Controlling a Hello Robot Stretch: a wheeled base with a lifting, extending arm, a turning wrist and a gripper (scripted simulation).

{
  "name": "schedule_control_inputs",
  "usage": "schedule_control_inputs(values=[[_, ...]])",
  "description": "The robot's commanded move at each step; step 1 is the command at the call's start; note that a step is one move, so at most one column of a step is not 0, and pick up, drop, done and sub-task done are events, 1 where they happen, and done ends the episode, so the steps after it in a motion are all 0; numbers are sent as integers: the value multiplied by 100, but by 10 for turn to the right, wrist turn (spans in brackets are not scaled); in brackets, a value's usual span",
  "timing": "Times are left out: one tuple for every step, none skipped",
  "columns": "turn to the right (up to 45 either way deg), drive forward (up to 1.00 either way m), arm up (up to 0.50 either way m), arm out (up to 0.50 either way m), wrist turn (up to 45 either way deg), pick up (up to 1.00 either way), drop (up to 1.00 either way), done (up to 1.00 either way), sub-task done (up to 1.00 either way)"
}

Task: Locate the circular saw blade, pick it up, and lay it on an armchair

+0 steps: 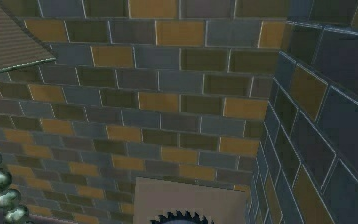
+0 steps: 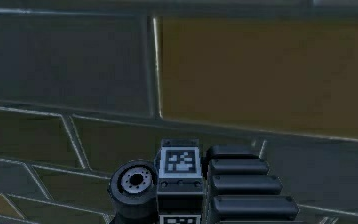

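Where blade [image 1: 182, 217] lies: on pale top [image 1: 152, 195], forward view's bottom edge.
Wall [image 1: 167, 100]: blue, tan and olive bricks.
Gripper [image 2: 135, 190]: close to wall; grip and load cannot be told.

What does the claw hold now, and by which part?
It cannot be told: the far end of the claw is unclear. A saw blade lies on a pale top ahead.

This is an indoor room corner. A back wall [image 1: 157, 100] and a side wall [image 1: 332, 120] of large grey, olive and ochre blocks meet at the forward view's right. A dark toothed blade [image 1: 190, 217] on a pale slab [image 1: 177, 193] suggests a workroom, though the kind of room stays uncertain.
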Motion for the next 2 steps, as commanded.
schedule_control_inputs(values=[[0, 0, 0, 0, 0, 0, 100, 0, 0], [0, 0, 0, 0, 0, 0, 0, 100, 0]])
